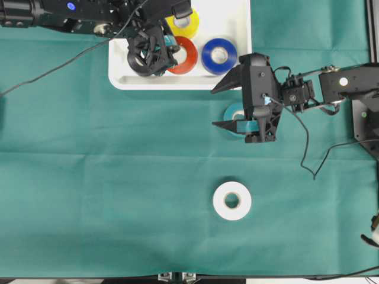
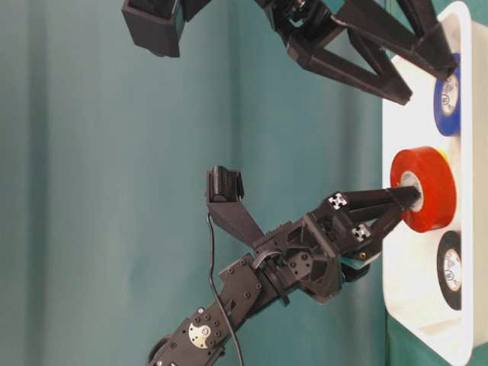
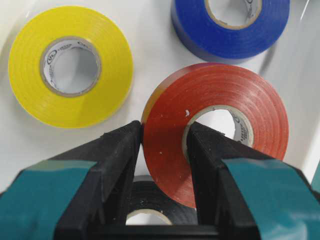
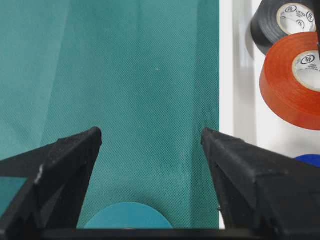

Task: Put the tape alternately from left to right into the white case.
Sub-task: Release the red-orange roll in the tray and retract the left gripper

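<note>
Left gripper (image 3: pixel 162 145) clamped on the wall of the red-orange roll (image 3: pixel 215 125), one finger through the core, inside the white case (image 1: pixel 237 18) at the top centre of the overhead view. Yellow roll (image 1: pixel 183 22), blue roll (image 1: pixel 219 55) and black roll (image 2: pixel 450 268) also in the case. Right gripper (image 1: pixel 228 106) spread wide, holding nothing, above the teal roll (image 1: pixel 235 112) on the green cloth (image 1: pixel 89 177), right of centre. White roll (image 1: pixel 232 200) alone on the cloth, lower centre.
</note>
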`<state>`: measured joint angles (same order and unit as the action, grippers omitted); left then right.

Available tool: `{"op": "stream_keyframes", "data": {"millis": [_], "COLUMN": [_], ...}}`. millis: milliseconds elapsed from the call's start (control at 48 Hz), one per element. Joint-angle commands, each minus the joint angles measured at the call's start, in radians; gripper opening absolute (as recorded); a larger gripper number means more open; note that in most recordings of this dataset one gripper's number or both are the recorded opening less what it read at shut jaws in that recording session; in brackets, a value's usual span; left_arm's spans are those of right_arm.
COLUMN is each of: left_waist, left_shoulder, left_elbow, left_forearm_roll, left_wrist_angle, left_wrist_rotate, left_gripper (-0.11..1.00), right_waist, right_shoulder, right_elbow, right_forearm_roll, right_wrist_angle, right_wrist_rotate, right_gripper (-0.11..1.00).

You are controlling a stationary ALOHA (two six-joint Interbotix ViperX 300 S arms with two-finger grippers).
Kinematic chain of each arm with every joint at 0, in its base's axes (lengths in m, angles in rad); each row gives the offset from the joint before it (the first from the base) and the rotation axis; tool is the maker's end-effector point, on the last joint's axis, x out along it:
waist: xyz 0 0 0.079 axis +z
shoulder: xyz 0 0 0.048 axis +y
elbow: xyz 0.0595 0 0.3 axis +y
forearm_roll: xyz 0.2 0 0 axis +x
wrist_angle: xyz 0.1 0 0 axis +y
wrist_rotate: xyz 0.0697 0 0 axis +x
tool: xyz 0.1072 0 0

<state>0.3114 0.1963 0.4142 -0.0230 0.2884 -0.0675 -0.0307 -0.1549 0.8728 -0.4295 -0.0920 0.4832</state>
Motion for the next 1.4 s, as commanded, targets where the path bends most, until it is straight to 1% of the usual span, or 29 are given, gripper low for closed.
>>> {"op": "stream_keyframes", "data": {"millis": [0,188,229,271,313,375,521,584,626,667,876,1001,1168,1376], "left_waist": [0.003,0.006,0.008,0.008,0.008,0.008,0.008,0.008,0.006,0.006,-0.006,-0.029,-0.094,-0.201], "left_shoulder": [-0.018,-0.021,-0.023,-0.025,-0.026,-0.029,-0.055,-0.071,-0.08,-0.089,-0.114,-0.121,-0.166,-0.25], "left_elbow": [-0.029,-0.031,-0.031,-0.031,-0.031,-0.026,-0.014,-0.005,0.0,0.006,0.034,0.058,0.103,0.176], "left_forearm_roll": [0.002,0.002,0.002,0.002,0.002,0.002,0.002,0.002,0.002,0.002,0.002,0.002,0.002,0.0], "left_wrist_angle": [-0.008,-0.009,-0.008,-0.008,-0.008,-0.006,-0.003,-0.003,-0.003,-0.003,-0.003,-0.002,0.0,-0.003], "left_wrist_rotate": [0.012,0.014,0.015,0.015,0.017,0.017,0.018,0.018,0.018,0.018,0.018,0.018,0.017,0.012], "left_gripper": [-0.02,-0.02,-0.01,0.05,0.12,0.26,0.7,0.87,0.94,0.96,0.95,0.95,0.94,0.94], "right_waist": [0.002,0.003,0.002,0.003,0.002,0.002,0.002,0.002,0.002,0.003,0.002,0.002,0.002,0.002], "right_shoulder": [-0.008,-0.009,-0.009,-0.009,-0.009,-0.009,-0.008,-0.009,-0.009,-0.009,-0.009,-0.009,-0.009,-0.009], "right_elbow": [-0.012,-0.011,-0.011,-0.009,-0.009,-0.011,-0.009,-0.011,-0.011,-0.011,-0.009,-0.011,-0.008,-0.008], "right_forearm_roll": [0.0,0.0,0.0,0.0,0.0,0.0,0.0,0.0,0.0,0.0,0.0,0.0,0.0,0.0], "right_wrist_angle": [-0.009,-0.009,-0.008,-0.009,-0.009,-0.008,-0.009,-0.009,-0.009,-0.009,-0.009,-0.009,-0.009,-0.008], "right_wrist_rotate": [0.002,0.002,0.002,0.002,0.002,0.002,0.002,0.002,0.002,0.002,0.002,0.002,0.002,0.002], "right_gripper": [0.85,0.85,0.85,0.85,0.85,0.85,0.85,0.85,0.85,0.85,0.85,0.85,0.85,0.85]}}
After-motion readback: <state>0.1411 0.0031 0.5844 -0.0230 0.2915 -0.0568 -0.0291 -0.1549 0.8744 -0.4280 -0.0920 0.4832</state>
